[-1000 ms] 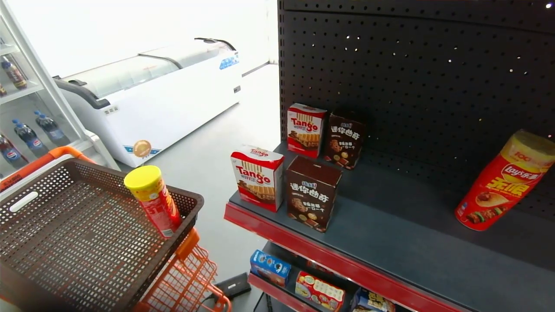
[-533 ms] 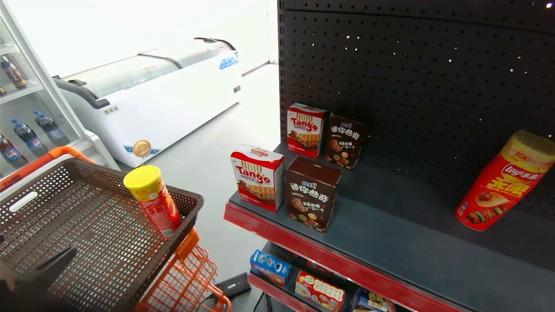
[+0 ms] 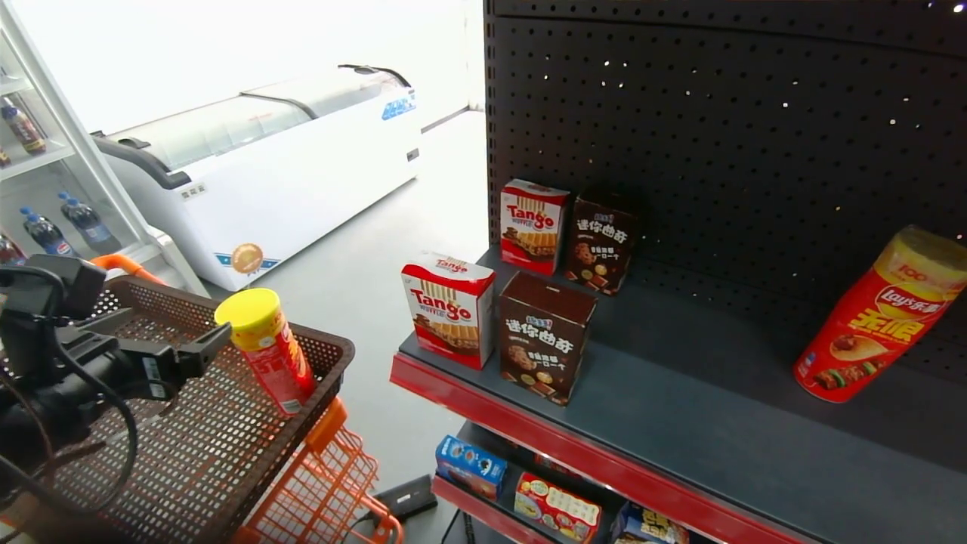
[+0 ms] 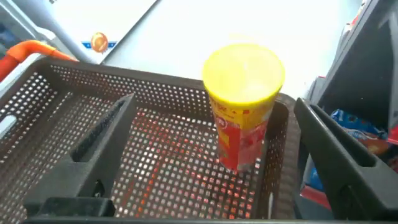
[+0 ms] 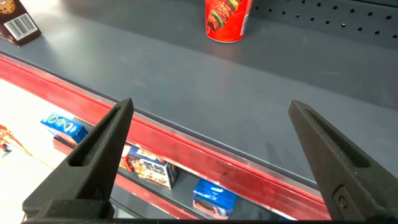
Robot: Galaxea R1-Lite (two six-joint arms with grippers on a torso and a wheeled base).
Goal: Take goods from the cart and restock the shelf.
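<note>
**A:** So, how far along is the restock, seen from the head camera?

**B:** Partly done, by my reading. Your shelf [image 3: 680,400] carries two wafer boxes [image 3: 449,308], two brown cookie boxes [image 3: 544,336] and, well to the right, a red chip can [image 3: 880,317] near the pegboard [image 3: 718,136]. One yellow-lidded can [image 3: 266,349] waits upright in the brown basket [image 3: 151,446] of the cart [image 3: 332,468], at the corner nearest the shelf. Your left gripper [image 3: 204,351] sits just beside it.

**A:** And the left wrist?

**B:** The fingers [image 4: 102,140] are spread wide either side of that can, not touching it. I'd say the grasp comes next.

**A:** The right wrist?

**B:** Your right gripper [image 5: 211,106] hangs wide open and empty over the shelf's bare dark board. Boxed goods [image 5: 146,171] line the tier beneath.

**A:** The room?

**B:** A grey floor [image 3: 363,257], a white chest freezer [image 3: 264,166] and a drinks cooler [image 3: 45,189] beyond the cart.
</note>
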